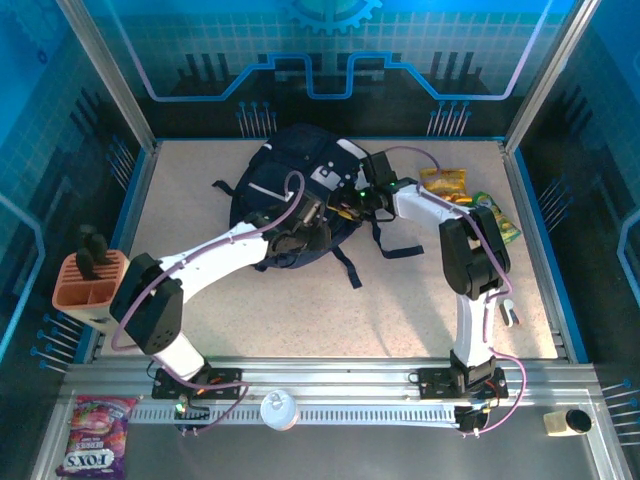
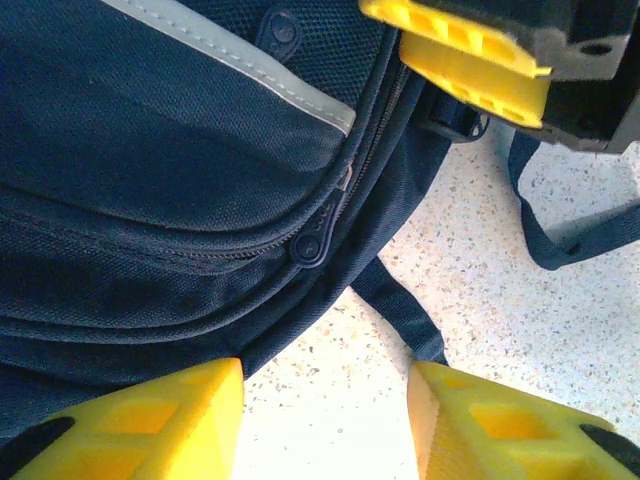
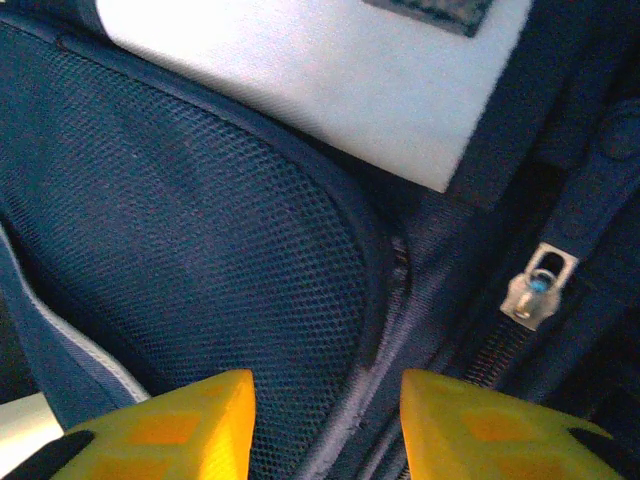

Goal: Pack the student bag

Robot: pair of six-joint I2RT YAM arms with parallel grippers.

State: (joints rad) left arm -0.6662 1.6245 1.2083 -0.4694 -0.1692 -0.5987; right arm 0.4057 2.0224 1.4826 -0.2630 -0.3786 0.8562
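The student bag [image 1: 290, 180], dark navy with a grey-white patch, lies flat at the back middle of the table. My left gripper [image 1: 300, 228] is at the bag's near edge. In the left wrist view it [image 2: 325, 385] stands open over bare table, its left finger against the bag's seam [image 2: 150, 200] and a black strap [image 2: 405, 310] by the right one. My right gripper [image 1: 362, 197] is at the bag's right side. In the right wrist view it [image 3: 328, 395] is open just above the mesh panel [image 3: 200, 230], with a metal zip pull [image 3: 535, 285] to its right.
Yellow and green snack packets [image 1: 470, 200] lie right of the bag. An orange holder [image 1: 90, 285] stands at the left edge. On the front rail are a sweets bag [image 1: 95, 440], a white round lid [image 1: 278, 408] and a small cup [image 1: 570, 422].
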